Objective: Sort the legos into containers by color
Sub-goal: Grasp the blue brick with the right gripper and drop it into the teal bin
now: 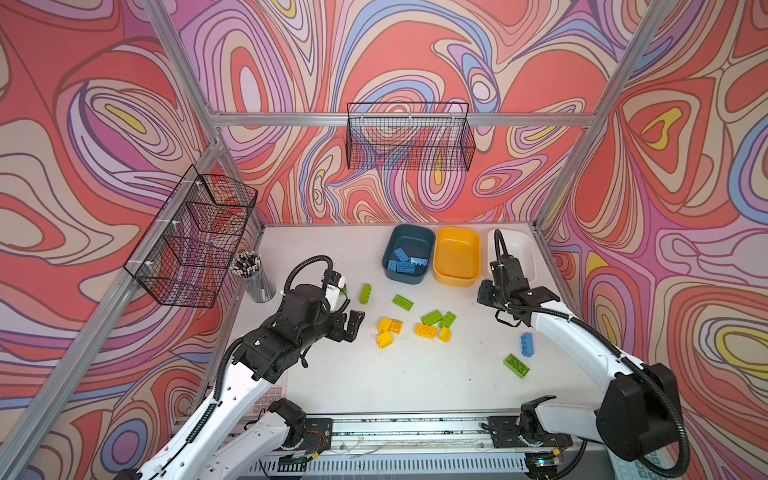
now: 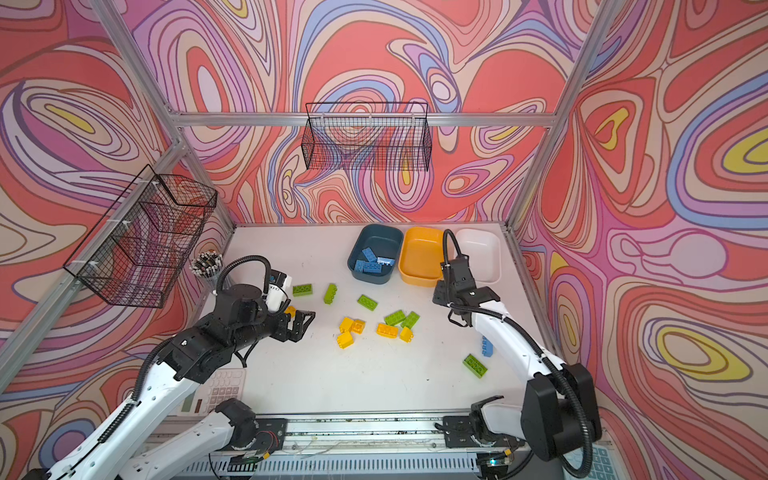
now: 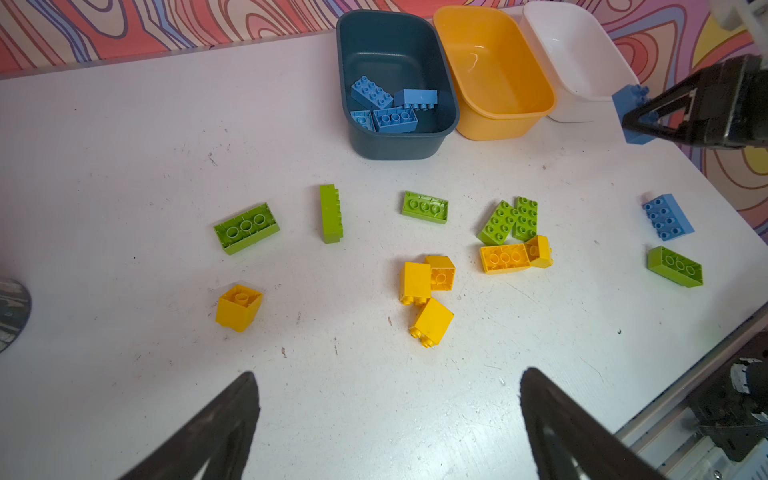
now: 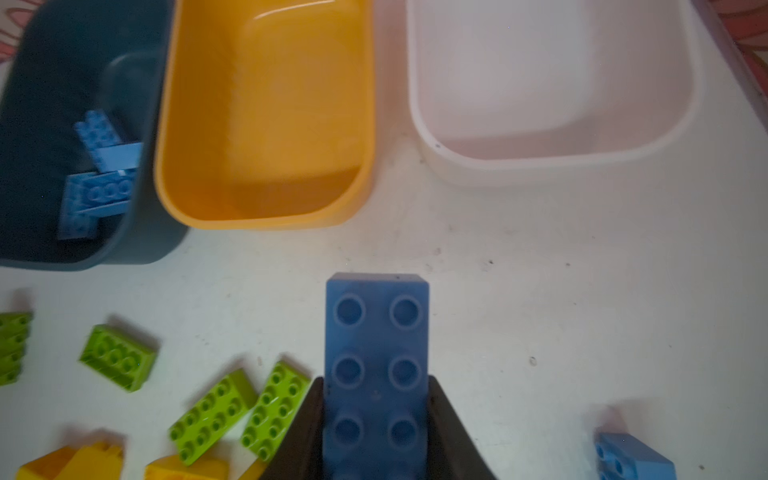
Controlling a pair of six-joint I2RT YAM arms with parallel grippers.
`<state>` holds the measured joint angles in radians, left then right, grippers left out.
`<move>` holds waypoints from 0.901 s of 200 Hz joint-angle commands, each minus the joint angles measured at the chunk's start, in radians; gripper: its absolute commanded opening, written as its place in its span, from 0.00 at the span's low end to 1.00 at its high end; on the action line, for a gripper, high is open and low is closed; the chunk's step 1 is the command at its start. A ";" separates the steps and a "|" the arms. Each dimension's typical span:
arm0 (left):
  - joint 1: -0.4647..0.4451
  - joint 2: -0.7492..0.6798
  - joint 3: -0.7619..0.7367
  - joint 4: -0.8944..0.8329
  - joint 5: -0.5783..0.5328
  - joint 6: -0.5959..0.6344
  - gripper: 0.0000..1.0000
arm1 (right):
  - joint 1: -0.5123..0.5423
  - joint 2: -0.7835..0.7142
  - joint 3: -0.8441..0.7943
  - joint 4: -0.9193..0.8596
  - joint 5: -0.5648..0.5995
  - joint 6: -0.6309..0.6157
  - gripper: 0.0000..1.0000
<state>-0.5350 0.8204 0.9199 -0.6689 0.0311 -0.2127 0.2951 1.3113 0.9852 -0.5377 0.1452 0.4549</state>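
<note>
My right gripper (image 4: pixel 375 379) is shut on a blue lego (image 4: pixel 376 365) and holds it above the table in front of the yellow container (image 4: pixel 266 116) and the white container (image 4: pixel 552 83). The left wrist view shows that same held lego (image 3: pixel 629 108). Several blue legos (image 1: pixel 405 259) lie in the teal container (image 1: pixel 409 241). Lime green legos (image 1: pixel 403 302) and yellow legos (image 1: pixel 390 326) lie scattered mid-table. Another blue lego (image 1: pixel 527 344) and a green lego (image 1: pixel 516 365) lie at the right. My left gripper (image 3: pixel 388 372) hangs open and empty left of the yellow legos.
A mesh pencil cup (image 1: pixel 255 274) stands at the table's back left. Black wire baskets hang on the left wall (image 1: pixel 195 237) and the back wall (image 1: pixel 409 137). A calculator (image 2: pixel 220 390) lies under the left arm near the front edge.
</note>
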 commanded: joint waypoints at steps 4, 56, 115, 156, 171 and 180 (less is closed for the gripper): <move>0.003 -0.007 -0.010 0.008 -0.018 0.012 0.97 | 0.065 0.086 0.143 0.024 -0.139 -0.029 0.29; 0.002 -0.015 -0.015 0.011 -0.031 0.014 0.97 | 0.134 0.429 0.527 0.084 -0.267 -0.016 0.30; 0.002 -0.006 -0.016 0.007 -0.037 0.018 0.97 | 0.159 0.784 0.863 0.075 -0.317 -0.012 0.34; 0.001 -0.003 -0.018 0.007 -0.037 0.022 0.97 | 0.159 0.871 0.936 0.089 -0.315 -0.009 0.42; 0.000 0.000 -0.019 0.011 -0.036 0.024 0.97 | 0.158 0.884 0.961 0.087 -0.323 -0.009 0.45; -0.001 0.003 -0.018 0.007 -0.036 0.025 0.97 | 0.158 0.887 0.973 0.085 -0.326 -0.009 0.49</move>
<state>-0.5354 0.8192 0.9134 -0.6685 0.0025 -0.2085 0.4492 2.1921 1.8984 -0.4625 -0.1635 0.4465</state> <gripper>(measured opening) 0.973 0.452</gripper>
